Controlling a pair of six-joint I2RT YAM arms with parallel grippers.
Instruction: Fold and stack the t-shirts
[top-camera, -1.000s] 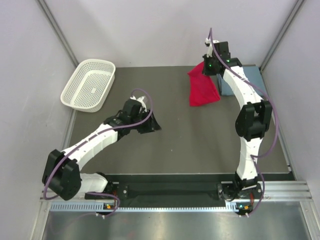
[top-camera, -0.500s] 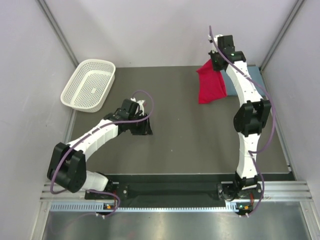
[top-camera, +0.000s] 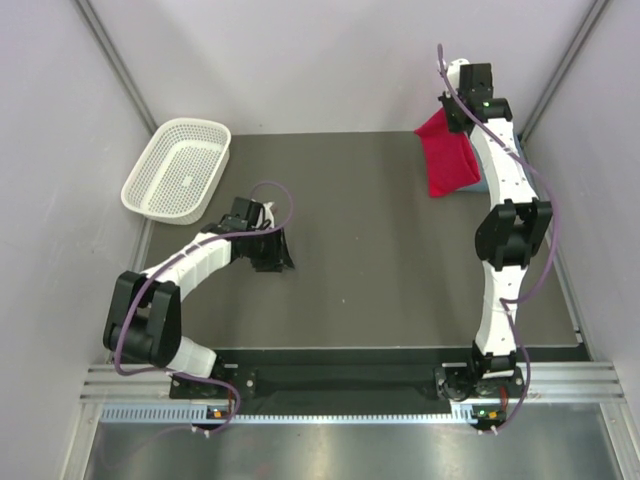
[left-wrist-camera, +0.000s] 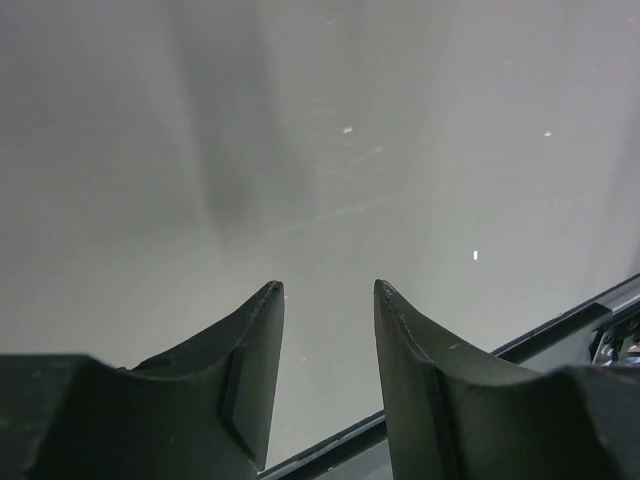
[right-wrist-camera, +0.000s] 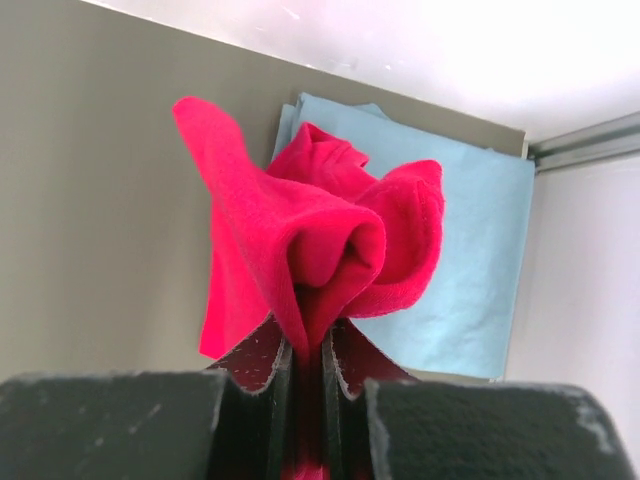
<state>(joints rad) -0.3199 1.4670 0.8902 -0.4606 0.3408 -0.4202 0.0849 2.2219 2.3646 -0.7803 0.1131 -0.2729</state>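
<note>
The red t-shirt (right-wrist-camera: 310, 240) hangs off the tabletop (top-camera: 340, 220) at the far right corner, bunched where my right hand (right-wrist-camera: 310, 350) is clamped tight on a pinch of its cloth. Directly under it the blue-grey t-shirt (right-wrist-camera: 470, 250) lies flat as a neat folded rectangle against the far right edge, so I judge that one done and placed as the base of the stack. What is left, as I read it, is laying the red one down on the blue and squaring it. It looks gathered more than folded, and I cannot tell how tidy it is. My left hand (left-wrist-camera: 328, 290) sits a little left of the middle of the table, fingers apart and holding nothing. The white mesh basket (top-camera: 178, 168) stands at the far left.
</note>
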